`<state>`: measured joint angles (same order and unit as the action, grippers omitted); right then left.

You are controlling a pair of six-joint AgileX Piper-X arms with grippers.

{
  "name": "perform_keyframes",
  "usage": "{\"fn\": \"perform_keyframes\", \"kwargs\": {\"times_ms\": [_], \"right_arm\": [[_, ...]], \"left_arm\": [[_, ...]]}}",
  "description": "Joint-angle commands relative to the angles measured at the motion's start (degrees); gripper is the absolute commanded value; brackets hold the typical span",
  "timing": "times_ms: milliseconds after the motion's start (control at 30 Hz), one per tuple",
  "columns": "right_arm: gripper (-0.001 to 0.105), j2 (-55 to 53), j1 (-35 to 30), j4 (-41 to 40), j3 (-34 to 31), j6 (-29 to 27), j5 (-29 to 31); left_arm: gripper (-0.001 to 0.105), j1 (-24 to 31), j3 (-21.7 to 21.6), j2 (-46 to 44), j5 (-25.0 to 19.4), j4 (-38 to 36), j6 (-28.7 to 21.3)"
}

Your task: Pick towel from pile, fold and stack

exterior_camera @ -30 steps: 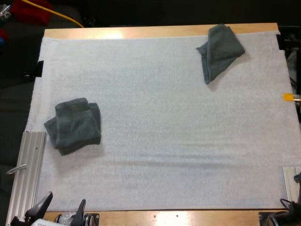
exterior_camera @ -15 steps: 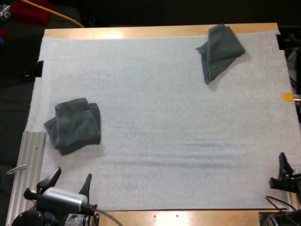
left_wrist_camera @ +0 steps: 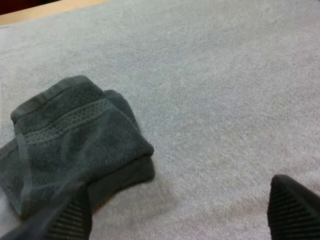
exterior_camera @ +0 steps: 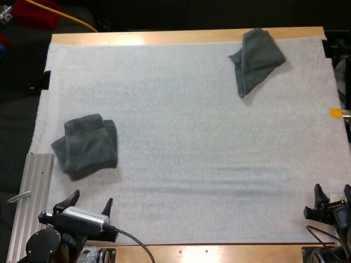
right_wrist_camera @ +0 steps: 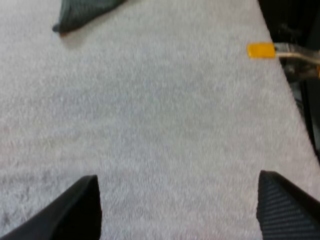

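Logged left gripper (exterior_camera: 91, 198) spread, empty, just on the near side of the folded towel (exterior_camera: 85, 145). Logged right gripper (exterior_camera: 332, 192) spread too, empty, well apart from folded towel. Found crumpled towel (exterior_camera: 256, 59) far across mat (exterior_camera: 181, 137) from folded towel, untouched. Judged risks: snagging folded towel with left fingers on a forward sweep, undoing it; pinching only a loose flap of crumpled towel, dragging it bunched.
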<state>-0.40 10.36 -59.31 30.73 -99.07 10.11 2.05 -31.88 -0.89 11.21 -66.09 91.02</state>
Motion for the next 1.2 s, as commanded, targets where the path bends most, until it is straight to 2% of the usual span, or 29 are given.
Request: {"fn": "perform_keyframes", "kwargs": {"times_ms": [0, 233, 1167], "right_arm": [[0.064, -2.54, -0.20, -0.10, -0.30, 0.41, 0.13], [0.064, -2.54, -0.20, 0.00, -0.38, 0.41, 0.26], [0.064, -2.54, -0.20, 0.00, -0.38, 0.41, 0.26]], "left_arm": [[0.070, 0.16, -0.05, -7.81, 0.11, 0.93, 0.00], [0.070, 0.16, 0.38, -7.81, 0.11, 3.24, 0.00], [0.070, 0.16, 0.37, -7.81, 0.11, 3.23, 0.00]]}}
